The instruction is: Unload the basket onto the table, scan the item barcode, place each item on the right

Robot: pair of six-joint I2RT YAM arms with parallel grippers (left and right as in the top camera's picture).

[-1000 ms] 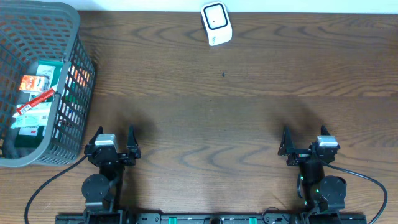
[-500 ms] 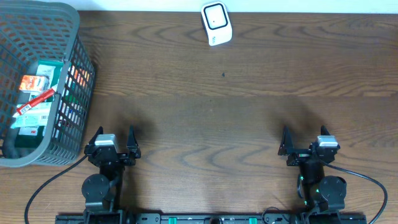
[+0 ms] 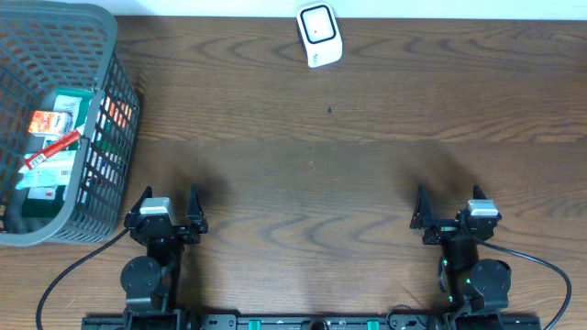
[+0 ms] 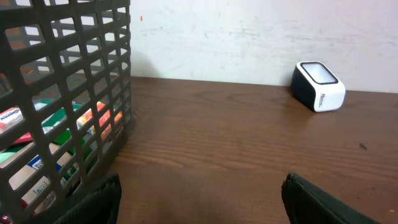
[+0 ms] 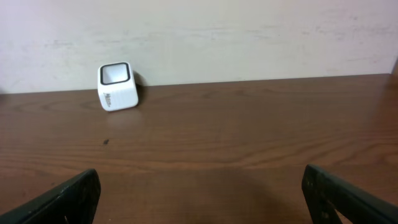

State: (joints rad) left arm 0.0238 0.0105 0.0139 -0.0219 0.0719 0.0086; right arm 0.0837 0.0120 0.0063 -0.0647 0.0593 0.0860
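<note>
From above, nothing has stirred in the last second: the left tool [image 3: 170, 192] and right tool [image 3: 448, 192] sit open and empty at the near edge of the bench [image 3: 367, 165], so scanning has not begun, and the packets [image 3: 53, 137] lie in the basket [image 3: 111, 57], far and left of the left tool. The left wrist view has the basket close on its left; the right wrist view shows only the scanner [image 5: 117, 85], far left.

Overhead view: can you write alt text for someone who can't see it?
At the near edge of a dark wooden table, a robot's left claw and right claw are both open and empty. A grey basket holding packaged items sits far left; a small white scanner stands at the far edge.
</note>
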